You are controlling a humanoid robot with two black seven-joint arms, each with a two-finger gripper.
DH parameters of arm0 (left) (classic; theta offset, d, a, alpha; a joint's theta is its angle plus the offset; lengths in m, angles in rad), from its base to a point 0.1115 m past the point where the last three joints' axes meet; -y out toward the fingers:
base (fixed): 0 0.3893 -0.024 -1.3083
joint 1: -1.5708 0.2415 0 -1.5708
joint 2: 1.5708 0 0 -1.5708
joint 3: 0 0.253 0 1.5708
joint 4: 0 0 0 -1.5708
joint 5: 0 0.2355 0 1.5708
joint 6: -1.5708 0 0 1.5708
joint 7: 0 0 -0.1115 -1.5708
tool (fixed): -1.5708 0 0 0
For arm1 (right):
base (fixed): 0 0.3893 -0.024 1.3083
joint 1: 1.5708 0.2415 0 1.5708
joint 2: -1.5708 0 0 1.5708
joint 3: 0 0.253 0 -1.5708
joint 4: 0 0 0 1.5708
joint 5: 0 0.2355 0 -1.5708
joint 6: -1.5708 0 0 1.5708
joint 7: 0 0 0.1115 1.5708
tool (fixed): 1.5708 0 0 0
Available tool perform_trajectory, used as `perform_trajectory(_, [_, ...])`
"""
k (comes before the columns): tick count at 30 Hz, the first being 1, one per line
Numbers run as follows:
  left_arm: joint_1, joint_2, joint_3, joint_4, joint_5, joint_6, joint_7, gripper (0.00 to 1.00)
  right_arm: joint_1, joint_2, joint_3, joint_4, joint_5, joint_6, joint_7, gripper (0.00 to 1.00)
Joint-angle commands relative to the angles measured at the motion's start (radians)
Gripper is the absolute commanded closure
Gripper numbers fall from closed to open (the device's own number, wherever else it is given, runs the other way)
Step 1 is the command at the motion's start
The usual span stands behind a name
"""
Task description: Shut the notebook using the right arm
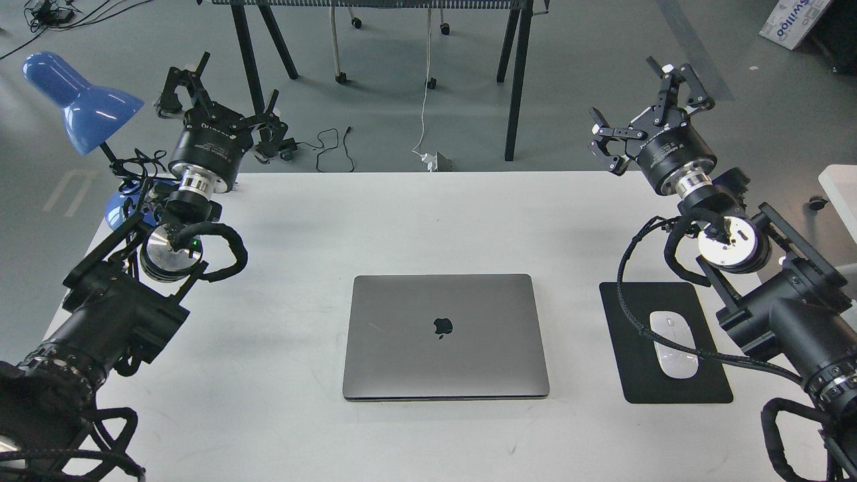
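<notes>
The space-grey notebook [445, 335] lies shut and flat on the white table [428, 214], its lid up with the dark apple logo showing. Keyboard and screen are hidden under the lid. My right gripper [646, 110] is open and empty, raised high beyond the table's far right edge, well away from the notebook. My left gripper [217, 100] is open and empty, raised at the far left next to the blue lamp.
A blue desk lamp [77, 100] stands at the table's far left corner. A black mouse pad [629, 375] with a white mouse [675, 353] lies right of the notebook. Black trestle legs [515, 80] and cables are on the floor behind.
</notes>
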Motion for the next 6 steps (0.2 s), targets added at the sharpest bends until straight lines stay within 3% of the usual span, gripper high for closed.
perform_trajectory(1, [0.000,0.000,0.000,0.000,0.001,0.000,-0.001,0.00,0.011,-0.006,0.021,0.001,0.001,0.006,-0.002,0.00])
perform_trajectory(6, [0.001,0.000,0.000,0.000,0.001,0.000,-0.001,0.00,0.016,-0.004,0.029,0.001,0.001,0.004,-0.004,0.00])
